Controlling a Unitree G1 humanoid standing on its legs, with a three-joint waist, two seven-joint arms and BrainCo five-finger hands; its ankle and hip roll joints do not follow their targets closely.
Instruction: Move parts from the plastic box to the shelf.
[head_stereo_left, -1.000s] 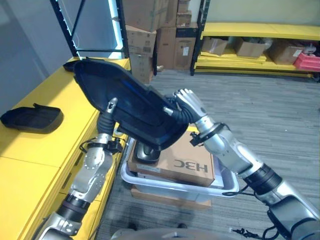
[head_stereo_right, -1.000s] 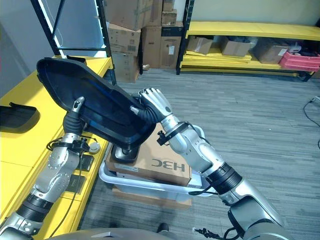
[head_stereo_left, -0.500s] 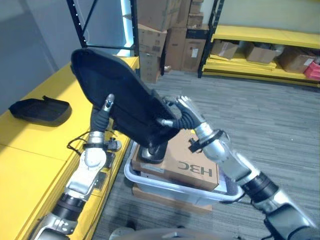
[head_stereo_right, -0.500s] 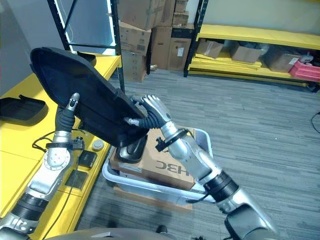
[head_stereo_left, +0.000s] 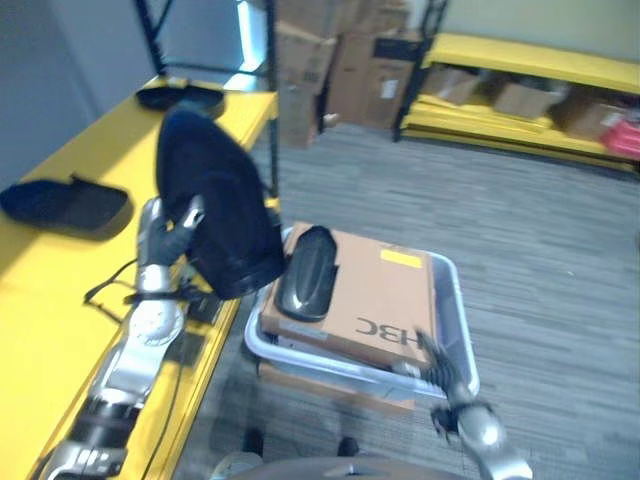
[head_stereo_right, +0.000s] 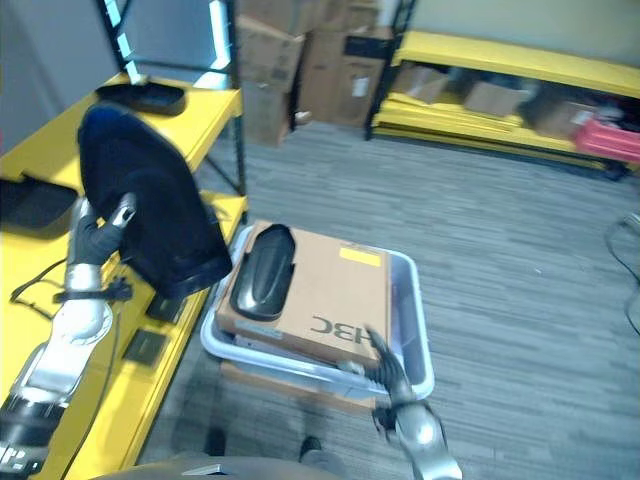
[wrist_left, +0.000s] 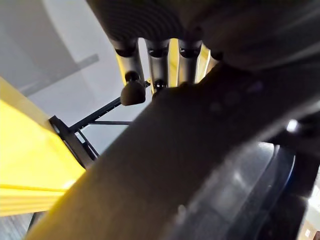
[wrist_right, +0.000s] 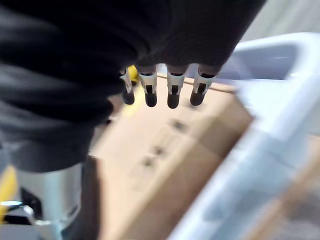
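Note:
A large black moulded part (head_stereo_left: 218, 215) stands nearly upright above the edge of the yellow shelf (head_stereo_left: 50, 290). My left hand (head_stereo_left: 163, 232) is shut on its edge, with the thumb (head_stereo_right: 122, 211) across its face. In the left wrist view the fingers (wrist_left: 159, 60) run along the part (wrist_left: 165, 165). A smaller black part (head_stereo_left: 307, 272) lies on a cardboard box (head_stereo_left: 375, 295) inside the white plastic box (head_stereo_left: 455, 310). My right hand (head_stereo_right: 388, 372) hangs low by the box's near rim, open and holding nothing; its fingers (wrist_right: 171, 90) are straight in the right wrist view.
Two more black parts rest on the shelf, one at the left (head_stereo_left: 65, 205) and one at the far end (head_stereo_left: 182, 97). A black rack post (head_stereo_left: 270, 90) rises beside the shelf. Stacked cartons (head_stereo_left: 330, 60) and a yellow rack (head_stereo_left: 540, 70) stand at the back.
My right hand has let go of the large part and dropped to the box's near rim. My left hand alone has swung the part left and more upright. The camera has shifted.

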